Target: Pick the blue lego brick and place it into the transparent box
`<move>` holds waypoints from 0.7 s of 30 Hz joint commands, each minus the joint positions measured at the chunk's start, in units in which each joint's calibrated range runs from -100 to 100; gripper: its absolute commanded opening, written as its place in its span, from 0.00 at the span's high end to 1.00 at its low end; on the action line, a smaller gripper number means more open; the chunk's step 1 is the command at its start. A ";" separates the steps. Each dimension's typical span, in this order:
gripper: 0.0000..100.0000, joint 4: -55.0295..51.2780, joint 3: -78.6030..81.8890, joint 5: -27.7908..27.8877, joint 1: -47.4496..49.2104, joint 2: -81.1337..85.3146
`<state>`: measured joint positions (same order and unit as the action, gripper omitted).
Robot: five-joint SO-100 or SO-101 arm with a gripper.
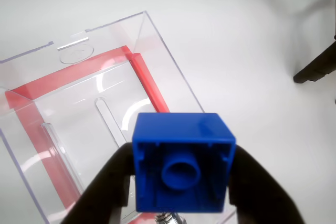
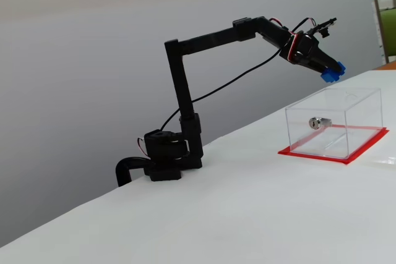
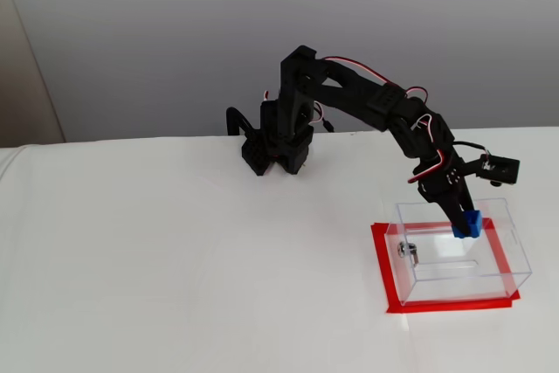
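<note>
My gripper (image 1: 181,182) is shut on the blue lego brick (image 1: 182,162), whose hollow underside faces the wrist camera. It holds the brick in the air above the transparent box (image 1: 79,124). In a fixed view the brick (image 2: 333,72) hangs at the gripper's tip (image 2: 329,71) above the middle of the box (image 2: 334,123), clear of it. In the other fixed view the brick (image 3: 467,224) is over the box's (image 3: 458,255) far wall. The box has a red base (image 3: 445,305) and a silver knob (image 2: 317,122).
The arm's base (image 2: 166,164) stands at the table's back edge. Dark legs of a stand (image 1: 317,64) show at the right edge of the wrist view. The white table (image 3: 175,268) spreads around the box.
</note>
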<state>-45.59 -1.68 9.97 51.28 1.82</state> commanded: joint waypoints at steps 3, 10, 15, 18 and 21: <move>0.88 -0.10 -5.01 -0.47 0.36 -0.50; 0.88 -0.10 -5.01 -0.52 0.44 -0.67; 0.88 -0.10 -5.01 -0.52 0.44 -0.67; 0.88 -0.10 -5.01 -0.52 0.44 -0.67; 0.87 -0.10 -5.01 -0.52 0.44 -0.59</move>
<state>-45.59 -2.12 9.97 51.71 0.38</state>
